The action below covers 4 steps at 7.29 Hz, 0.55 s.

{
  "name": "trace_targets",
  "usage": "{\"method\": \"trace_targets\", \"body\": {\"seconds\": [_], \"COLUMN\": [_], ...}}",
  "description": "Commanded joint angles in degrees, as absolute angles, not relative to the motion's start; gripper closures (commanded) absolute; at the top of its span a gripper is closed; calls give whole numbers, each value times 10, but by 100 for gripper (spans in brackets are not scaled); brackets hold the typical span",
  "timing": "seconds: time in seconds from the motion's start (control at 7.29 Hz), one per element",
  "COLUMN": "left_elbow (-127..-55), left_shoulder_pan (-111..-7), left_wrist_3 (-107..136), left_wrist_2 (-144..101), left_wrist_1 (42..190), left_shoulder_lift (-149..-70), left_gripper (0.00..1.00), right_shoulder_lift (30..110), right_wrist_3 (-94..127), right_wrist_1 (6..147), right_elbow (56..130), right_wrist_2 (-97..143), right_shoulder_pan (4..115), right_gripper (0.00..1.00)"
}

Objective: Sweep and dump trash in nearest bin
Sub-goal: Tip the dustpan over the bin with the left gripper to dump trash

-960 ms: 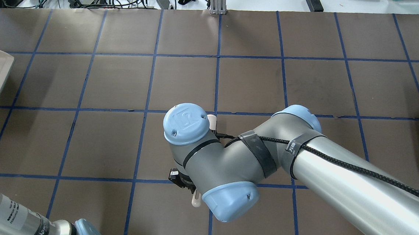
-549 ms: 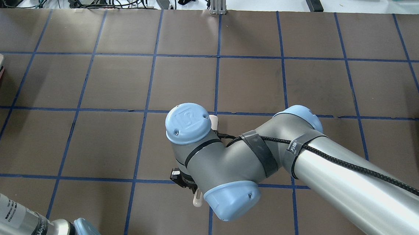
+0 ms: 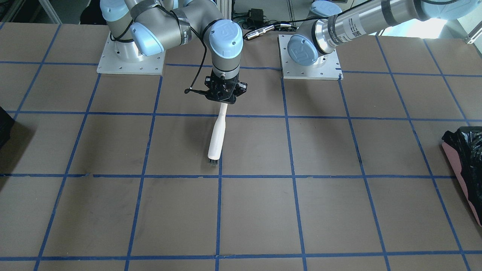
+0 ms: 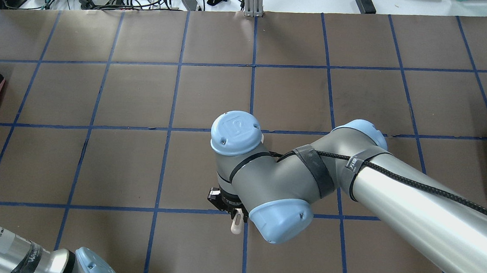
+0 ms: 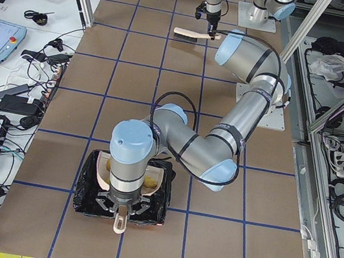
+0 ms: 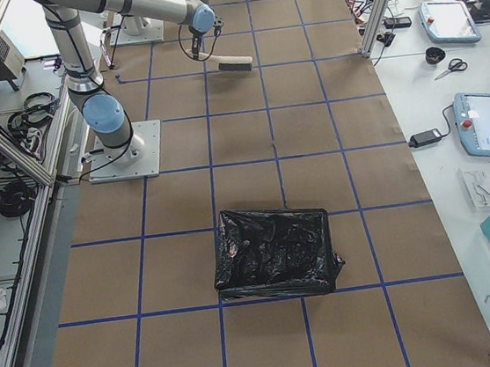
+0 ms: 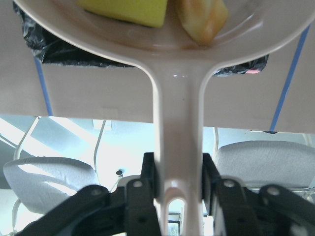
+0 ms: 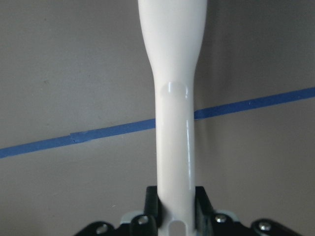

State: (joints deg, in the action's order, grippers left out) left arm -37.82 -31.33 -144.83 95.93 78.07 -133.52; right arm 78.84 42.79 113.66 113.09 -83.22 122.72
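My dustpan (image 7: 177,123) has slid outward over the bin (image 5: 85,190), left claw (image 7: 178,169) pinching it, right claw (image 8: 176,201) pinching the brush (image 3: 217,135).

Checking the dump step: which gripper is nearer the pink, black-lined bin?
Left. The left gripper holds the dustpan over the bin at the table's end; the right gripper holds the brush far off, mid-table.

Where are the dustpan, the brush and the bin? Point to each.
dustpan (image 7: 177,123), left wrist view, on its handle.
brush (image 3: 217,135), front-facing view, on its white handle.
bin (image 5: 86,184), exterior left view, on its black liner.
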Motion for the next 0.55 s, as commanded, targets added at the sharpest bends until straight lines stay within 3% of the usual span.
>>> {"method": "trace_targets", "body": {"seconds": [0.0,0.14,0.27,0.41], "left_elbow": [-373,-373,-374,-376], "left_shoulder_pan": [-311,-311,-311,-311], "left_wrist_3": [-1428,-1423,-1422,-1422], "left_wrist_2": [956,956,955,955], "left_wrist_1": [737,737,718,698], "left_shoulder_lift": [-1341,-1346,-1348,-1346], "left_gripper": [100,100,100,100], "right_shoulder_lift": [780,780,780,780], "right_wrist_3": [427,426,427,427], "right_wrist_1": [1148,1149,1156,1158], "right_elbow": [1130,1130,1131,1131], "right_wrist_2": [-832,-833,-831,-831], "right_shoulder_pan": [1227,1227,1228,1227], "right_gripper": [100,100,76,39]}}
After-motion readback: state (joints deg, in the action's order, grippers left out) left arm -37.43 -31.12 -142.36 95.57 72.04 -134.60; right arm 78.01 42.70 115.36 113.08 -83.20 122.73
